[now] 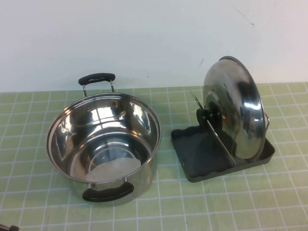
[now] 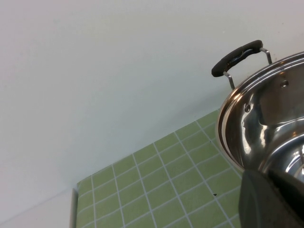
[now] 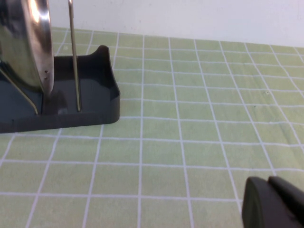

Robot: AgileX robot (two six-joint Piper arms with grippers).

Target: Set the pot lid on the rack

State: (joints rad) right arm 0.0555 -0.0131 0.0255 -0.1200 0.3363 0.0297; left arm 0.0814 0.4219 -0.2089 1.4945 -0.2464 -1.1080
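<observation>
The shiny steel pot lid [image 1: 236, 110] stands on edge in the dark grey rack [image 1: 192, 154], leaning between its wire loops, with its black knob [image 1: 206, 115] facing the pot. In the right wrist view, the lid's edge [image 3: 28, 42] rests in the rack [image 3: 90, 104]. My right gripper [image 3: 273, 202] is shut and empty, low over the mat and well away from the rack. My left gripper [image 2: 278, 199] is shut and empty, well clear of the pot [image 2: 266, 123], in front and to the left of it.
The deep steel pot [image 1: 103, 139] with two black handles stands open on the left of the green checked mat [image 1: 202, 207]. A white wall runs behind the table. The mat's far edge shows in the left wrist view [image 2: 76, 199].
</observation>
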